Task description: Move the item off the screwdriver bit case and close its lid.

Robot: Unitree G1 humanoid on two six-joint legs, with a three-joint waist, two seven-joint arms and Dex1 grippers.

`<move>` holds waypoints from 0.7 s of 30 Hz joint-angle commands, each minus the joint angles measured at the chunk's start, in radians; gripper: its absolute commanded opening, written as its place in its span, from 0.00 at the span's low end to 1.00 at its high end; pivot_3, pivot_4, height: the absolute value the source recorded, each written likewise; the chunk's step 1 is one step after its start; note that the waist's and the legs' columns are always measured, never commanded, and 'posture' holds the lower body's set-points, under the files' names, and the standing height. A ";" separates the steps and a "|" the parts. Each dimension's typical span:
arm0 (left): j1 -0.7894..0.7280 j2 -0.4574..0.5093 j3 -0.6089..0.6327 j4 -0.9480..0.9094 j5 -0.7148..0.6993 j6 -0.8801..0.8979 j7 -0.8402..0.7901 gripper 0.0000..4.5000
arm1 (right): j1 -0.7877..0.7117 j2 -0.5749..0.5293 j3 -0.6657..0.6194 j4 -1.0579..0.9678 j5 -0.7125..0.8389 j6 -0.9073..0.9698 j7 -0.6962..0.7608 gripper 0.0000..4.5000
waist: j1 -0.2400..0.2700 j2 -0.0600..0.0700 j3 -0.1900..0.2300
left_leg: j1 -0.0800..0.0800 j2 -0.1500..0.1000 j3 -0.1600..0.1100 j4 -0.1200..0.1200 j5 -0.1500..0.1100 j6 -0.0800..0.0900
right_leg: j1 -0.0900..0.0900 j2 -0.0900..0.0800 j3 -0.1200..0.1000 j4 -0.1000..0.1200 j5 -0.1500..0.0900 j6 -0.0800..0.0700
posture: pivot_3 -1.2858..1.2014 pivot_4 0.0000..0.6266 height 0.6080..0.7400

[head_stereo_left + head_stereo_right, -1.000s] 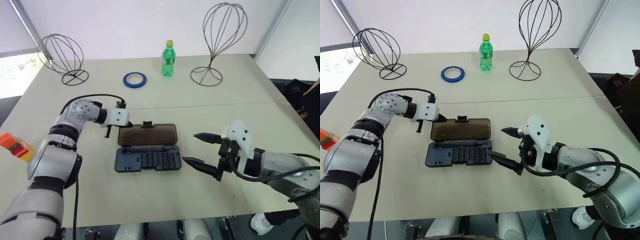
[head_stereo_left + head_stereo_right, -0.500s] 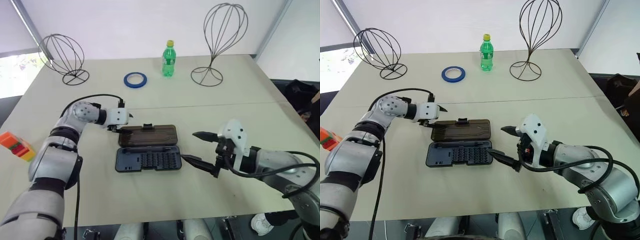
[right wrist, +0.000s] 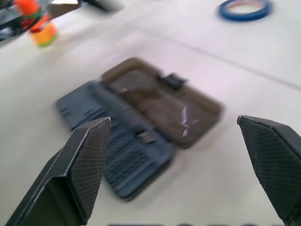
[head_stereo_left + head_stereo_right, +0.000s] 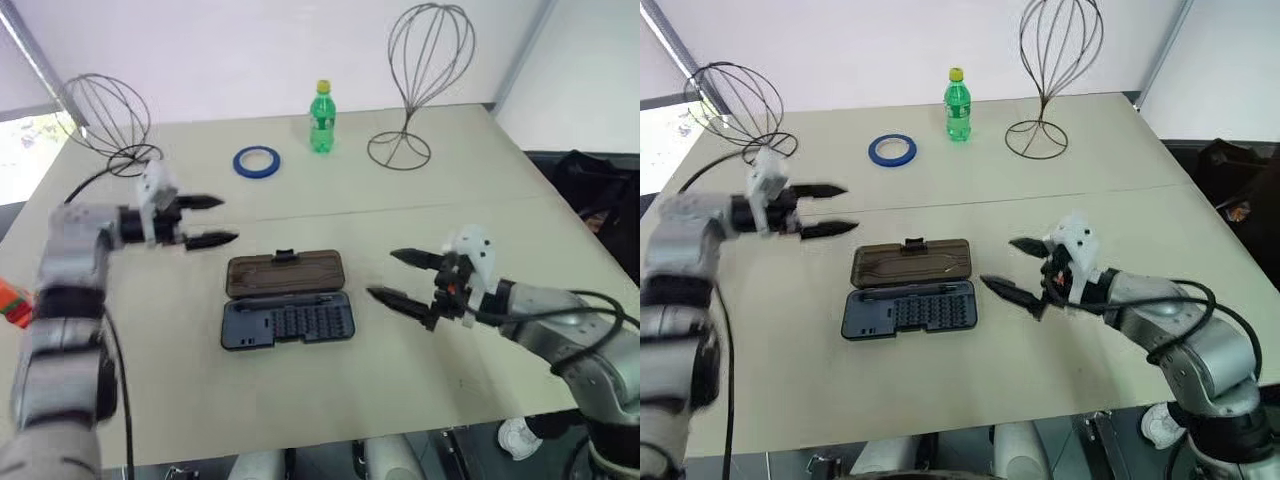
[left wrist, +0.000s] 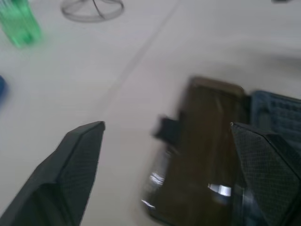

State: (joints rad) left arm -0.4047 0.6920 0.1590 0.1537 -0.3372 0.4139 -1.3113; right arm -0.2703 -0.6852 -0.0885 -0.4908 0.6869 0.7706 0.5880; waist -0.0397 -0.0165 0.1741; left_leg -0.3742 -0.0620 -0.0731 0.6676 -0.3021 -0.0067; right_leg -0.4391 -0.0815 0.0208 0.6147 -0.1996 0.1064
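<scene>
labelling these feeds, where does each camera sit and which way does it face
Eye views: on the head, looking forward and down over the table; both arms show, left gripper and right gripper open.
Left wrist view: on the left wrist, looking along its fingers at the open bit case.
Right wrist view: on the right wrist, looking between its fingers at the same case.
Shared: every view holds the case.

The left claw (image 4: 228, 219) has withdrawn from the left end of the lid (image 4: 285, 275), where it was touching, and now hangs with fingers spread, apart from the case (image 4: 287, 322), further back and left.
</scene>
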 commanded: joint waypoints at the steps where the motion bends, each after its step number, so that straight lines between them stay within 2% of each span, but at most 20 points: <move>1: 0.182 0.009 0.069 -0.340 -0.072 0.079 0.101 0.59 | -0.088 0.020 0.037 0.079 -0.081 -0.065 -0.003 1.00 | 0.017 -0.003 0.002 | -0.001 0.000 -0.001 0.000 0.001 -0.001 | 0.000 0.000 -0.001 0.000 0.000 -0.001 | 0.52 0.24 1.00; 3: 0.351 -0.016 0.067 -0.492 -0.067 0.064 0.156 0.38 | -0.169 0.035 0.095 0.180 -0.166 -0.115 -0.002 1.00 | 0.021 -0.001 0.001 | -0.001 0.001 -0.001 0.000 0.001 -0.002 | 0.000 0.000 -0.001 -0.001 0.002 -0.002 | 0.52 0.24 1.00; 6: 0.445 -0.031 0.048 -0.562 -0.049 0.035 0.214 0.03 | -0.247 0.057 0.149 0.290 -0.246 -0.166 0.017 1.00 | 0.036 -0.001 0.001 | 0.001 0.001 0.002 -0.001 0.001 -0.003 | 0.000 0.000 -0.001 -0.001 0.002 -0.003 | 0.52 0.24 1.00; 9: 0.468 -0.030 0.015 -0.560 -0.020 0.003 0.249 0.01 | -0.309 0.078 0.185 0.376 -0.298 -0.199 0.043 1.00 | 0.049 0.000 0.001 | 0.001 0.001 0.000 0.000 0.002 -0.004 | 0.001 0.001 -0.003 -0.001 0.002 -0.004 | 0.52 0.24 1.00; 16: 0.456 -0.020 -0.106 -0.408 0.129 -0.159 0.315 0.01 | -0.459 0.138 0.303 0.589 -0.438 -0.265 0.121 1.00 | 0.040 0.000 0.000 | 0.001 0.001 0.003 -0.001 0.002 -0.004 | 0.000 0.001 -0.002 -0.002 0.002 -0.004 | 0.52 0.24 1.00; 21: 0.463 0.014 -0.180 -0.318 0.201 -0.248 0.315 0.01 | -0.579 0.205 0.403 0.835 -0.551 -0.341 0.207 1.00 | 0.025 0.004 -0.002 | 0.003 0.001 0.003 -0.001 0.002 -0.004 | 0.001 0.001 -0.002 -0.001 0.003 -0.004 | 0.52 0.24 1.00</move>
State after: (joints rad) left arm 0.0349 0.6915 0.0227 -0.2200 -0.1972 0.1695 -0.9984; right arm -0.8095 -0.4882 0.3043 0.2951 0.1690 0.4686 0.7724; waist -0.0144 -0.0126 0.1724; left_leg -0.3712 -0.0611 -0.0703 0.6662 -0.3002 -0.0104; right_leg -0.4377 -0.0808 0.0186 0.6135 -0.1970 0.1019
